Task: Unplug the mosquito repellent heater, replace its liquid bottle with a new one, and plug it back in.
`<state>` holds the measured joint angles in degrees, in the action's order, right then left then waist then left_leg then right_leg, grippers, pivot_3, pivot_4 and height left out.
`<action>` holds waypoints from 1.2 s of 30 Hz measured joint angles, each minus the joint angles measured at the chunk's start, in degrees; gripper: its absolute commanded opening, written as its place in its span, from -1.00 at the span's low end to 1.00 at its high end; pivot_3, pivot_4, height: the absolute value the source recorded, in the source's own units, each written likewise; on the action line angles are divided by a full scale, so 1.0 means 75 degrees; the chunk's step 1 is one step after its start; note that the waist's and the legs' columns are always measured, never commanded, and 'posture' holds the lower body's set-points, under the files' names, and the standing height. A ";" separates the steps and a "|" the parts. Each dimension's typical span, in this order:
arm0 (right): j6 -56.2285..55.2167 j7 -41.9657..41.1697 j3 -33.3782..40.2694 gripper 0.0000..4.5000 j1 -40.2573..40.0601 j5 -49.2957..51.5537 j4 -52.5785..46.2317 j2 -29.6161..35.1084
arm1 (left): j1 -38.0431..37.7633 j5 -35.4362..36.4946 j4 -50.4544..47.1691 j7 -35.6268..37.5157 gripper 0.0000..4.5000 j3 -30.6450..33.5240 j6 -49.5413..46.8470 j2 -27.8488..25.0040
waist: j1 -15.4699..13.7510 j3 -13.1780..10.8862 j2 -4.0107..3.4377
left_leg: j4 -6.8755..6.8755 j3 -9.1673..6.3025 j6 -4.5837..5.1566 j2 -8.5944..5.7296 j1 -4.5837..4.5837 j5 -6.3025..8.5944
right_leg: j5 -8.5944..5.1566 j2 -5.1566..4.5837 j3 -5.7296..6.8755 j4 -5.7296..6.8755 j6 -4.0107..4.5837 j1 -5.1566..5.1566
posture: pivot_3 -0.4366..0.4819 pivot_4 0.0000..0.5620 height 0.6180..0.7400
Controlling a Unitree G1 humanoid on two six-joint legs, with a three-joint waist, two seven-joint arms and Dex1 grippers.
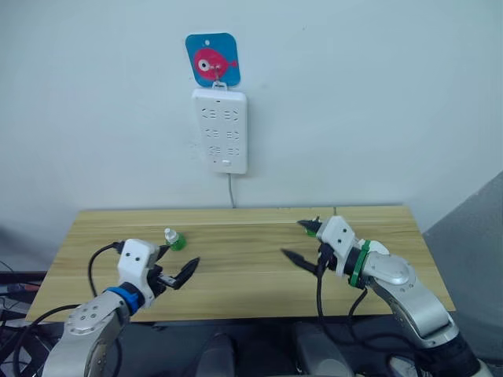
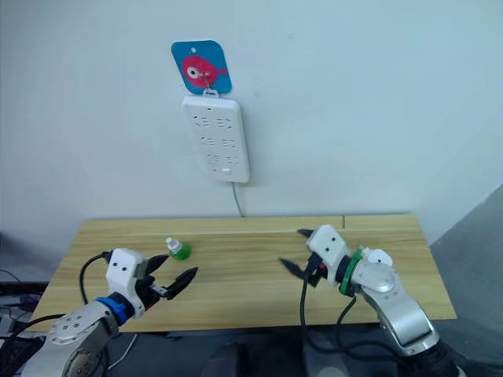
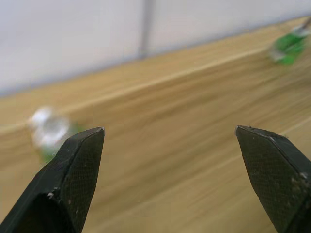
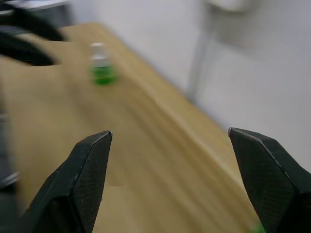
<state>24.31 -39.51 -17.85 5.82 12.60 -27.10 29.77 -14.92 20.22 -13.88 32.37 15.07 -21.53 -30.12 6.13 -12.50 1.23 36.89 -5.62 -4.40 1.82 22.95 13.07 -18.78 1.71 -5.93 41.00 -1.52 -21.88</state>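
Both grippers, left [image 1: 179, 269] and right [image 1: 299, 240], hover spread apart over the table [image 1: 236, 259], green bottle [image 1: 174, 239] untouched.

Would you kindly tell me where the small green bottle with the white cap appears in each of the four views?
Left eye view: the green bottle stands on the left part of the table.
Right eye view: same spot, left of centre.
Left wrist view: blurred, beside a fingertip of the left gripper.
Right wrist view: upright, far across the table.
Shared landmark: the grey cable down the wall.
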 measured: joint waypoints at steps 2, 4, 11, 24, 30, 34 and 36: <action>0.0525 -0.0094 -0.0186 0.77 0.0123 0.0034 -0.0273 0.0114 | 0.0165 -0.0193 0.0621 0.0163 1.00 -0.0007 0.0299 -0.0199 | -0.0037 -0.0083 0.0018 | -0.0001 0.0006 -0.0002 -0.0002 0.0004 0.0000 | 0.0000 -0.0006 -0.0001 -0.0002 -0.0001 -0.0006 | -0.25 -0.03 0.50; 0.1136 -0.0116 -0.0216 0.77 0.0396 0.0123 -0.0523 0.0140 | 0.0647 -0.0325 0.1432 0.0335 1.00 -0.0005 0.0492 -0.0392 | -0.0113 -0.0213 0.0020 | 0.0001 0.0010 -0.0006 -0.0004 0.0026 -0.0003 | 0.0010 -0.0007 -0.0001 -0.0001 -0.0019 -0.0030 | -0.26 0.02 0.50; 0.2373 -0.0016 -0.0175 0.77 0.0772 0.0519 -0.1149 0.0161 | 0.1959 -0.0734 0.3692 0.1117 1.00 -0.0361 0.1308 -0.0749 | -0.0172 -0.0451 0.0017 | -0.0002 -0.0026 -0.0032 -0.0004 0.0108 0.0013 | 0.0045 -0.0060 0.0049 -0.0015 -0.0072 -0.0084 | -0.32 0.18 0.50; 0.3295 0.0194 -0.0118 0.77 0.0596 0.0916 -0.1909 0.0447 | 0.4087 -0.1566 0.6659 0.1145 1.00 -0.1061 0.3266 -0.0291 | -0.0145 -0.0722 0.0019 | 0.0002 -0.0034 -0.0032 -0.0018 0.0128 0.0012 | 0.0039 -0.0099 0.0060 -0.0015 -0.0105 -0.0093 | -0.37 0.28 0.50; 0.3408 0.0300 -0.0117 0.77 0.0588 0.0963 -0.1965 0.0454 | 0.4268 -0.1613 0.7046 0.1119 1.00 -0.1065 0.3629 -0.0209 | -0.0133 -0.0745 0.0007 | 0.0002 -0.0032 -0.0033 -0.0018 0.0126 0.0011 | 0.0037 -0.0099 0.0058 -0.0015 -0.0110 -0.0092 | -0.37 0.28 0.50; 0.3409 0.0305 -0.0115 0.77 0.0587 0.1034 -0.1976 0.0469 | 0.4432 -0.1649 0.7342 0.1175 1.00 -0.1090 0.3816 -0.0202 | -0.0138 -0.0752 0.0004 | 0.0002 -0.0033 -0.0036 -0.0021 0.0126 0.0010 | 0.0032 -0.0099 0.0057 -0.0016 -0.0119 -0.0089 | -0.37 0.28 0.50; 0.3414 0.0311 -0.0115 0.77 0.0586 0.1047 -0.1978 0.0473 | 0.4508 -0.1659 0.7456 0.1253 1.00 -0.1103 0.3905 -0.0192 | -0.0137 -0.0758 0.0002 | 0.0002 -0.0031 -0.0036 -0.0021 0.0126 0.0009 | 0.0030 -0.0099 0.0055 -0.0016 -0.0122 -0.0089 | -0.38 0.28 0.50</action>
<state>49.92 -37.18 -18.71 10.22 20.45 -41.93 33.31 18.89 7.78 42.05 41.77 6.80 7.75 -31.56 5.10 -18.19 1.25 36.90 -5.85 -4.67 1.66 23.89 13.14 -18.55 0.97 -5.52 40.88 -2.43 -22.55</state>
